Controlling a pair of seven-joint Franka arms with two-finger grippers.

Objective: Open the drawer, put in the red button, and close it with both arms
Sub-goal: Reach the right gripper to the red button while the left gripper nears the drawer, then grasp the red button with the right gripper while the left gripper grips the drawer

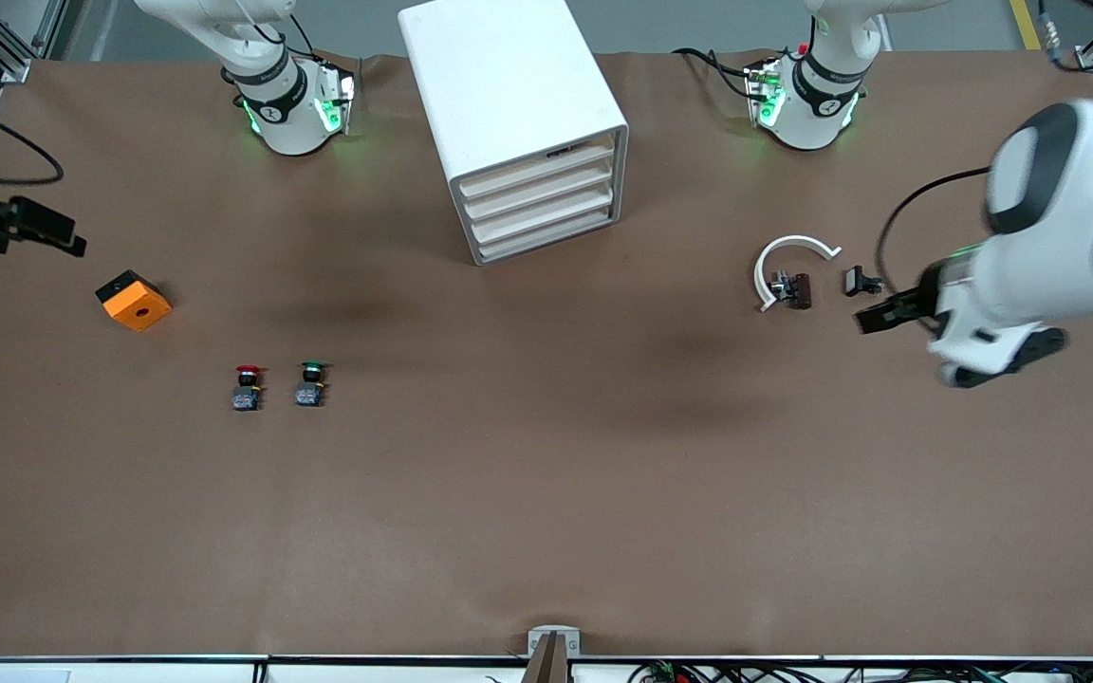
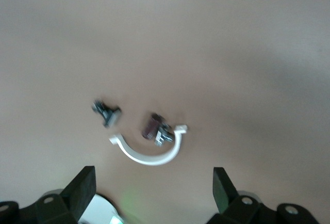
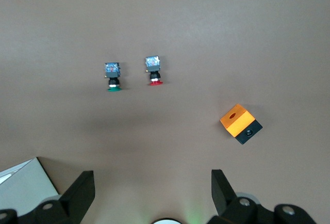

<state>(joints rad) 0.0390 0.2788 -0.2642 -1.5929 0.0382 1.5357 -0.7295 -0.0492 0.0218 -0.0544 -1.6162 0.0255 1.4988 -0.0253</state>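
Jaws of both grippers, left point(image 2: 152, 182) and right point(image 3: 153, 182), apart; drawer point(image 1: 539, 176) shut.

The cabinet point(image 1: 518, 123) stood with all four drawers shut and bare table in front of them, so that approach lay open. Toward the right arm's end of the table from the cabinet, the red button point(image 1: 247, 387) had the green button point(image 1: 310, 383) just beside it, a narrow gap between; the orange cube point(image 1: 133, 300) sat well apart. Toward the left arm's end, a white curved clip point(image 1: 787, 264) and two small dark parts lay near together.
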